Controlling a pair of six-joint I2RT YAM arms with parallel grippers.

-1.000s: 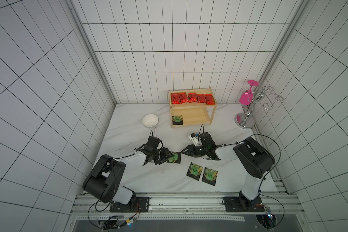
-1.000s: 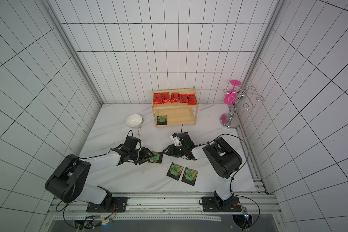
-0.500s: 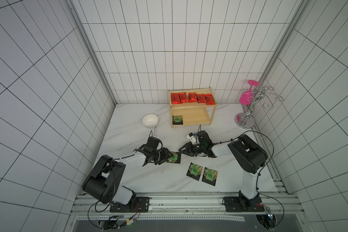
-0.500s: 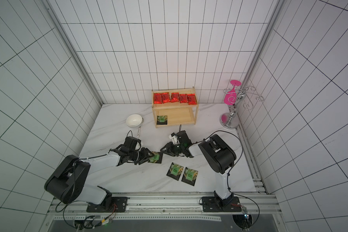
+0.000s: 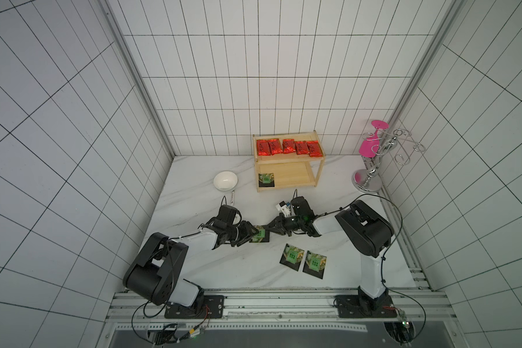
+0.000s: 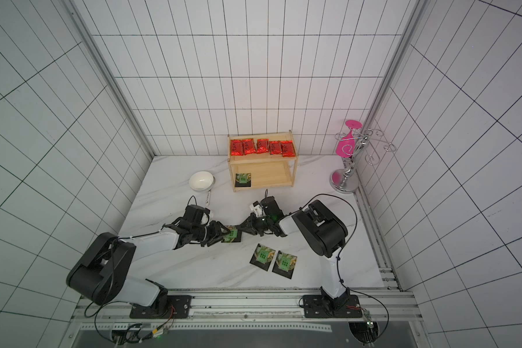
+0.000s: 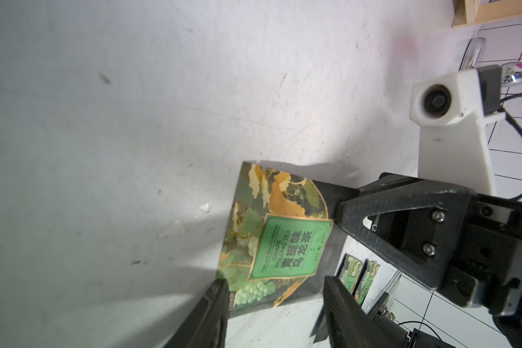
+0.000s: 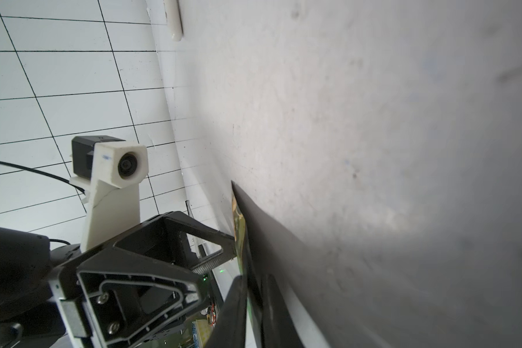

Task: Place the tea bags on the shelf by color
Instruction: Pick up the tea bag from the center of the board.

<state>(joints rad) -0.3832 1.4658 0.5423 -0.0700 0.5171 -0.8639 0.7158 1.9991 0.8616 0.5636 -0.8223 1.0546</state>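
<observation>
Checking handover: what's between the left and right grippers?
One black tea bag, left gripper part open at its sides, right gripper shut on its edge; left wrist view.

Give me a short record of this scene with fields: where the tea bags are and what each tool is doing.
Shelf, top board: five red tea bags in a row
Shelf, lower board: one black tea bag, near one end
Table: two loose black bags side by side
Held bag: black, low at the table between the arms
Left tool: part open around the held bag
Right tool: shut on its edge
Other items: white bowl, chrome stand
</observation>
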